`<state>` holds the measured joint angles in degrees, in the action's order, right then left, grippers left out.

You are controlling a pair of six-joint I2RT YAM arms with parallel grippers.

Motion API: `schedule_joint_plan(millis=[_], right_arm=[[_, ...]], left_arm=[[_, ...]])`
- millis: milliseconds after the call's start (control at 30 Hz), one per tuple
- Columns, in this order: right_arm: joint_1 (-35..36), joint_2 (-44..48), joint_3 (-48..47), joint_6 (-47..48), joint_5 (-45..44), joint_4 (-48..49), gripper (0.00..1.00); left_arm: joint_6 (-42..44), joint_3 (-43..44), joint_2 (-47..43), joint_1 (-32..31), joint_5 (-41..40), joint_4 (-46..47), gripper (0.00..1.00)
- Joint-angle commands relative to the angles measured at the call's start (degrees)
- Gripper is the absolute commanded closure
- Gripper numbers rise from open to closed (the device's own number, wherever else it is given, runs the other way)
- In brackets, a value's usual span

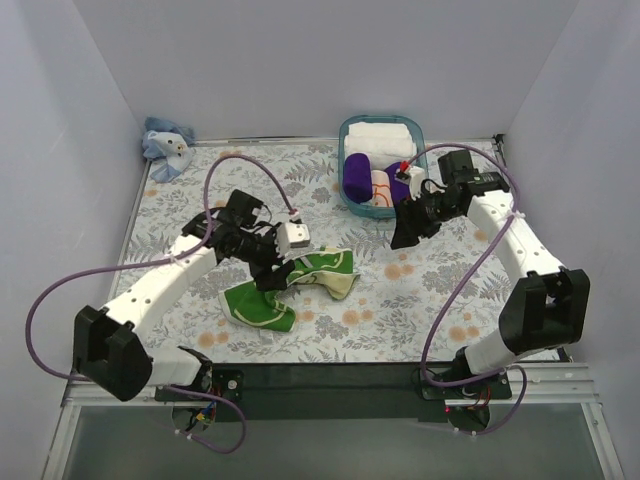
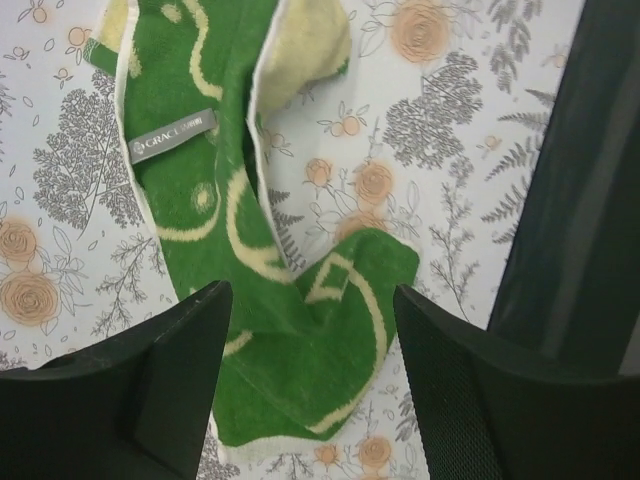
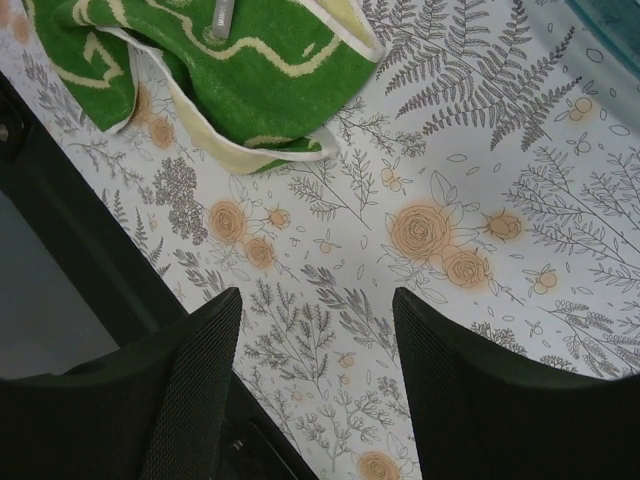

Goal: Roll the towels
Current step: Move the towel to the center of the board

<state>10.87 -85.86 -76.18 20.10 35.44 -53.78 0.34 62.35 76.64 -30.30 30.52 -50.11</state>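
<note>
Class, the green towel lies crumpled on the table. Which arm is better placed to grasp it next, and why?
Left. The left gripper hangs open directly over the towel; the right gripper, also open, sits over tablecloth near the basket, towel off to one side.

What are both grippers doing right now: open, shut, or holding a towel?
Left gripper: open, holding nothing, just above the green towel.
Right gripper: open, holding nothing, over the table.

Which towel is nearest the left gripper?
The green swirl-patterned towel, lying crumpled right under the left gripper. The blue towel sits bunched in the far left corner, well away from it.
</note>
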Motion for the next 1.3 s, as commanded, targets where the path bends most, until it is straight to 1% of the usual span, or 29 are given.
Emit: schedule_joint_plan(millis=[0,33,100,133,167,200,233,267,300,333,400,433,467,500,567,667,800,867,967,1033,1067,1267], right_arm=[[2.91,-1.84,-3.97,-0.50,-1.95,1.75,0.43],[3.71,-3.15,-4.67,-0.50,-2.56,1.92,0.44],[6.51,-4.57,-5.90,-0.58,-5.19,2.97,0.47],[7.40,-6.14,-7.21,-0.67,-6.42,3.50,0.49],[8.36,-6.94,-7.92,-0.85,-7.66,4.55,0.53],[10.29,-7.90,-8.71,-1.11,-10.36,5.08,0.54],[11.18,-9.83,-10.20,-1.11,-11.78,5.52,0.56],[12.23,-10.98,-11.00,-1.11,-13.19,6.05,0.58],[13.98,-12.03,-11.79,-1.11,-15.90,6.23,0.59],[14.96,-14.13,-12.41,-0.85,-17.15,6.40,0.60],[18.11,-15.99,-13.90,-0.32,-21.00,6.75,0.64],[19.09,-17.48,-14.08,-0.06,-22.33,7.19,0.66],[19.97,-18.19,-13.99,0.03,-23.39,8.33,0.67],[22.33,-19.50,-13.82,0.03,-26.27,9.47,0.67],[23.57,-21.62,-13.82,0.12,-28.14,10.79,0.67],[25.51,-24.70,-13.91,-0.50,-29.81,11.94,0.64],[26.30,-27.77,-13.90,-0.50,-31.04,13.35,0.59],[26.48,-29.35,-14.43,-0.67,-31.13,13.87,0.58],[26.65,-31.29,-15.57,-1.20,-30.00,13.88,0.56],[26.74,-32.52,-15.93,-1.73,-29.20,13.96,0.56],[26.74,-33.13,-16.10,-1.73,-29.03,13.88,0.56],[26.74,-34.11,-15.84,-1.90,-27.71,13.79,0.62]], left_arm=[[9.76,3.56,-7.28,5.94,9.11,-11.05,0.38],[10.90,4.09,-7.73,10.31,9.64,-12.37,0.38],[14.50,4.27,-7.56,14.38,8.60,-15.54,0.39],[15.47,3.32,-7.21,18.22,7.46,-16.16,0.41],[16.87,2.79,-6.77,20.26,6.23,-17.12,0.43],[17.58,1.91,-5.72,21.85,4.21,-16.61,0.45],[17.68,0.34,-5.02,24.22,2.63,-16.08,0.49],[18.29,-0.29,-4.40,25.55,1.65,-15.64,0.50],[18.03,-0.91,-3.35,26.78,-1.75,-14.50,0.50],[18.03,-1.87,-2.73,28.79,-3.35,-13.45,0.50],[19.86,-1.79,-0.63,30.21,-4.51,-13.61,0.50],[20.14,-1.88,-0.01,33.18,-4.77,-13.70,0.50],[20.57,-2.23,0.61,33.64,-4.95,-13.96,0.50],[21.19,-3.27,1.66,33.99,-5.47,-13.97,0.50],[21.46,-4.86,2.11,34.08,-7.14,-12.57,0.50],[21.37,-7.76,2.99,34.17,-8.29,-10.46,0.45],[20.49,-9.96,4.83,34.17,-8.90,-7.82,0.43],[20.23,-10.84,5.88,34.17,-9.78,-6.32,0.44],[19.44,-10.58,8.43,34.17,-8.65,-4.65,0.44],[18.39,-10.23,9.75,34.08,-7.33,-4.39,0.40],[18.12,-10.23,10.63,33.82,-6.62,-4.39,0.35],[16.45,-12.33,11.16,32.24,-6.62,-1.93,0.36]])
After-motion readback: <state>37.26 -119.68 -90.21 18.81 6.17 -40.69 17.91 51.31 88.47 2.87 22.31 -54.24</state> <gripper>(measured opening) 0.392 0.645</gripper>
